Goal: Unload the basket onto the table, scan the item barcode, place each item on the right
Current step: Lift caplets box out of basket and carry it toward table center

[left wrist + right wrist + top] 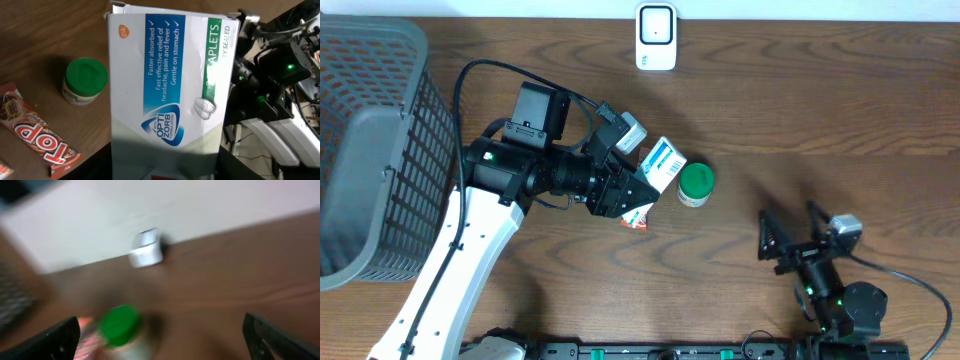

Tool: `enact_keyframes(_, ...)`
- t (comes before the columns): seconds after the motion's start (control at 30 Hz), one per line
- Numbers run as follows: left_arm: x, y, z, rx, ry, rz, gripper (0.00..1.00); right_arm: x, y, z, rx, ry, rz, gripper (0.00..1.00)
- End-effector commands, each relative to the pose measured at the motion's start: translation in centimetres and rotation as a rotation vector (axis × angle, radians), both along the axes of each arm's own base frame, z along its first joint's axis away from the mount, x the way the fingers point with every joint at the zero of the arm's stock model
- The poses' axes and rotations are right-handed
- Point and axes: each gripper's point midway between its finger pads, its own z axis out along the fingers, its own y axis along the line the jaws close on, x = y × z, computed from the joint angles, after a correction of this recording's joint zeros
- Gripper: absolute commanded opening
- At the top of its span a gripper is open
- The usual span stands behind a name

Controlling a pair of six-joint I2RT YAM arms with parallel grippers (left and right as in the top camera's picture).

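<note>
A: Left gripper (642,180), what's it doing?

B: Clamped on the box (666,162), holding it by one end. The free end sticks out toward the jar (696,184).

A: Where's the box relative to the jar?

B: Just to the jar's left in the overhead view, very close. I can't tell if they touch. From the left wrist camera the box (167,95) fills the middle of the frame and sits above the table (820,100). The jar (85,81) is off to its left and lower.

A: What's on the box?

B: A white face with a blue band and a green band. The printing reads "Faster absorbed", "Gentle on stomach", "OPTIZORB", and part of "CAPLETS". The fingers themselves are partly hidden behind the box in that view.

A: Describe the jar.

B: Small and upright, with a green lid and a pale body.

A: Anything else near the jar?

B: A candy bar (42,144) in a red wrapper with white letters "TOP". It lies flat on the table, to the jar's left and nearer the robot. From overhead it is half tucked under the left gripper.

A: And the scanner?

B: It's a white unit (656,37) at the table's far edge, well beyond the jar and a little left of it.

A: Right gripper?

B: The right gripper (792,238) has its jaws spread wide and holds nothing. It sits to the jar's right, well apart and nearer the robot. Its wrist view is blurred, but the green lid (119,325) shows low between the fingers.

A: What about the far left?

B: There's a grey mesh basket (380,150), a long way left of the jar.
</note>
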Motion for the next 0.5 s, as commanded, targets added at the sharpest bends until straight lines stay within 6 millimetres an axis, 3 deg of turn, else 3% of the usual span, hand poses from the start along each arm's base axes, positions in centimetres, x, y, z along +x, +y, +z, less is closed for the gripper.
enact_keyframes(0.0, -0.1, -0.3, 0.3, -0.023, -0.016, -0.022, 0.54, -2.5, 5.0, -1.1, 0.271, 0.197, 0.305, 0.99)
enact_keyframes(0.07, 0.2, -0.4, 0.4, -0.028, -0.016, -0.014, 0.54, -3.5, 6.3, -1.4, 0.319, 0.257, 0.401, 0.99)
enact_keyframes(0.17, 0.9, -0.6, 0.6, -0.04, 0.009, 0.02, 0.53, -6.1, 8.9, 0.5, 0.263, 0.177, 0.655, 0.99)
enact_keyframes(0.27, 1.7, -0.9, 0.5, -0.052, 0.057, 0.062, 0.54, -8.5, 10.2, 2.5, 0.215, 0.089, 0.835, 0.99)
enact_keyframes(0.47, 4.2, -1.7, 0.0, -0.092, 0.247, 0.206, 0.54, -9.0, 10.3, 3.9, 0.253, 0.084, 0.866, 0.99)
